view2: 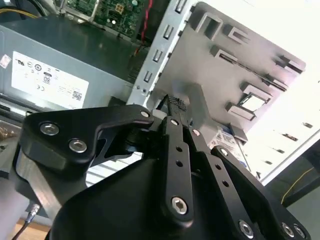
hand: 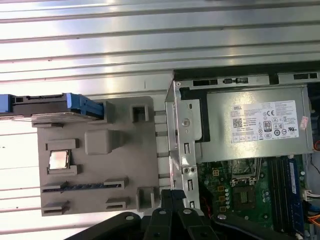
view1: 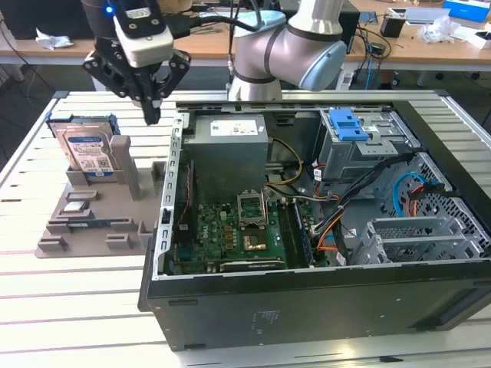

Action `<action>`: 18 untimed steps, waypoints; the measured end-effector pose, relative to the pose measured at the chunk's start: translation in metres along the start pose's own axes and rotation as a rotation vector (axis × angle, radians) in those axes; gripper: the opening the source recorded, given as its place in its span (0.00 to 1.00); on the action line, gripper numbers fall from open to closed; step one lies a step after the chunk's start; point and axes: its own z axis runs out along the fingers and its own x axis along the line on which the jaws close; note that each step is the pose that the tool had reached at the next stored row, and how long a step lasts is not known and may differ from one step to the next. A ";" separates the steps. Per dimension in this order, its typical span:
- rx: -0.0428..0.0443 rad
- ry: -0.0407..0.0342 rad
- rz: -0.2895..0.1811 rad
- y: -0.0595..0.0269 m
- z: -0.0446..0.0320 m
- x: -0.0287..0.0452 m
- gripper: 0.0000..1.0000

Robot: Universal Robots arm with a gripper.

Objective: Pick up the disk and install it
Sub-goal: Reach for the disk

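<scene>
The disk (view1: 87, 150) stands on edge in a slot at the back of the grey holder plate (view1: 92, 222), its white and blue label facing forward and blue rails on its sides. In the first wrist view the disk (hand: 47, 105) shows edge-on from above. My gripper (view1: 152, 113) hangs above the plate's edge, to the exterior view's right of the disk and clear of it, close to the computer case wall. Its black fingers (view2: 176, 116) are pressed together with nothing between them; their tips (hand: 172, 196) also show in the first wrist view.
The open computer case (view1: 307, 307) lies to the exterior view's right, with the grey power supply box (view1: 229, 149), the green motherboard (view1: 230, 238) and a metal drive cage with a blue latch (view1: 349, 126). The plate also carries a small chip (hand: 58, 160). All of it rests on a slatted metal table (view1: 69, 299).
</scene>
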 end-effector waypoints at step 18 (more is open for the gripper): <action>0.0000 0.0000 0.000 -0.0036 -0.0002 0.0553 0.11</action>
